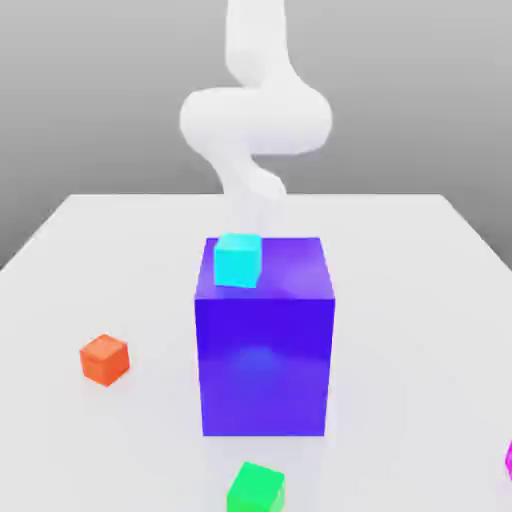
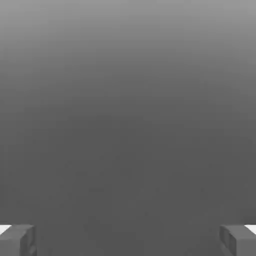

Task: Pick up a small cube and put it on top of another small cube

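Four small glossy cubes and one big blue-violet block [image 1: 265, 365] before you in the exterior view, on a smooth white surface [image 1: 400, 330]. Your task's small bright magenta-pink cube [image 1: 510, 461] sits at the exterior view's right edge, cut off by it, near the bottom. A small cyan cube [image 1: 238, 260] appears against the block's top, toward the exterior view's left (contact: you can't tell). A small orange-red cube [image 1: 105, 360] lies apart from the block, on the exterior view's left; a small bright green cube [image 1: 257, 488] is nearer the camera than the block, partly cut off. Your white arm [image 1: 255, 120] stands behind. Hand [image 2: 128, 241] wide open, fingers well apart, nothing held between them.
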Controlling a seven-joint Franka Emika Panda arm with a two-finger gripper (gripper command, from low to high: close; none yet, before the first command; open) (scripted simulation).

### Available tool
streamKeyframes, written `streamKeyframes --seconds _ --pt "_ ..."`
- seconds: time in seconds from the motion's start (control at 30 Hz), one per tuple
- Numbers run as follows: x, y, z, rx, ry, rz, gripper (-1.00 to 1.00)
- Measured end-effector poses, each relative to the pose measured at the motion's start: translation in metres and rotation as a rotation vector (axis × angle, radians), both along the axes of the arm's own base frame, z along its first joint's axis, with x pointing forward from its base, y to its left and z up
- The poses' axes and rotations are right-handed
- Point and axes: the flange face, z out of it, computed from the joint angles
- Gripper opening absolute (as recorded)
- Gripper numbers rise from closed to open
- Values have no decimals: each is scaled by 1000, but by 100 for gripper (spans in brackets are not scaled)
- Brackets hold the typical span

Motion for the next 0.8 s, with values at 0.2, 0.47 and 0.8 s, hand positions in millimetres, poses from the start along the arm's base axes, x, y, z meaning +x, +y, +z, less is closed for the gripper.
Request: streamKeyframes --seconds 0.2,0.47,0.8 --pt "67 55 -77 -28 145 -46 0" --pt "121 129 -198 -46 315 -78 0" --pt "125 226 -356 -23 518 -83 0"
